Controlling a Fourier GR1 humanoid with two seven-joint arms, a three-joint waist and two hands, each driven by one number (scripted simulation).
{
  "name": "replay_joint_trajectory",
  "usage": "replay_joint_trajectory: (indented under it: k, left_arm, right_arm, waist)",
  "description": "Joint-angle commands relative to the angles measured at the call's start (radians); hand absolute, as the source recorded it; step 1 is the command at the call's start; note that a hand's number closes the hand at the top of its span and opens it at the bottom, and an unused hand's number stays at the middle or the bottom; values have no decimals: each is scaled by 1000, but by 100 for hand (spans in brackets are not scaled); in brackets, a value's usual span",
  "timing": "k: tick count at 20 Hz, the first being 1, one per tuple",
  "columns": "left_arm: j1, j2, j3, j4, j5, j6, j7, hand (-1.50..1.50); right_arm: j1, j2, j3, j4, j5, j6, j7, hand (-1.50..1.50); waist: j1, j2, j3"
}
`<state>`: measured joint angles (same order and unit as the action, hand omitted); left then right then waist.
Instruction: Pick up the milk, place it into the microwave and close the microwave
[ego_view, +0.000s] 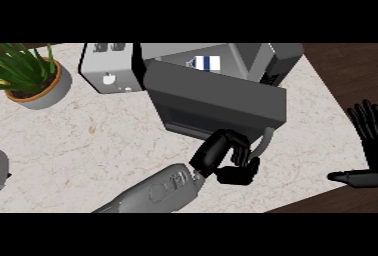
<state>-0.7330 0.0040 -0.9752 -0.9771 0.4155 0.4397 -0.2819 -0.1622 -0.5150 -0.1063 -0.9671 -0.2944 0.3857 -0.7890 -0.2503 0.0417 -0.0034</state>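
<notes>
Item: counter (88, 145), pale marbled stone, filling most of my view, with a dark wood floor (347, 65) beyond its right edge. Item: microwave (251, 57), grey box at the top centre, its door (218, 100) hanging partly open toward me, dark grey with a darker window panel and a light handle (266, 142) at its lower right corner. Item: toaster (109, 67), silver, just left of the microwave. Item: potted plant (33, 75), green blades in a grey pot with a tan rim, far left. Item: my left hand (225, 160), black, fingers curled against the lower edge of the door beside the handle, holding nothing I can make out. Item: my right hand (363, 150), at the right edge, fingers straight and spread, resting. Item: milk (204, 63), a white carton with blue stripes, standing inside the microwave, only its upper part visible above the door.
</notes>
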Motion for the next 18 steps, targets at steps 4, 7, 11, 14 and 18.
replay_joint_trajectory:
  k: [4,7,11,14,18]
  left_arm:
    - [-135,-4,48,58,79,47,-6,150]
    - [-190,-4,65,82,100,63,-6,150]
    - [-248,-4,77,124,134,66,5,150]
    - [-301,-4,95,149,156,71,9,150]
    - [-339,-3,103,187,178,88,11,150]
  right_arm:
    - [-54,-11,8,-50,-37,64,-6,-150]
    - [-78,-26,17,-74,-51,80,17,-150]
    - [-96,-25,26,-92,-84,110,40,-150]
    - [-108,-35,37,-103,-92,121,61,-150]
    - [-139,-54,37,-123,-117,140,86,-150]
  waist:
    - [-55,20,3]
    - [-74,26,4]
    - [-95,34,7]
    - [-110,40,8]
    - [-136,50,9]
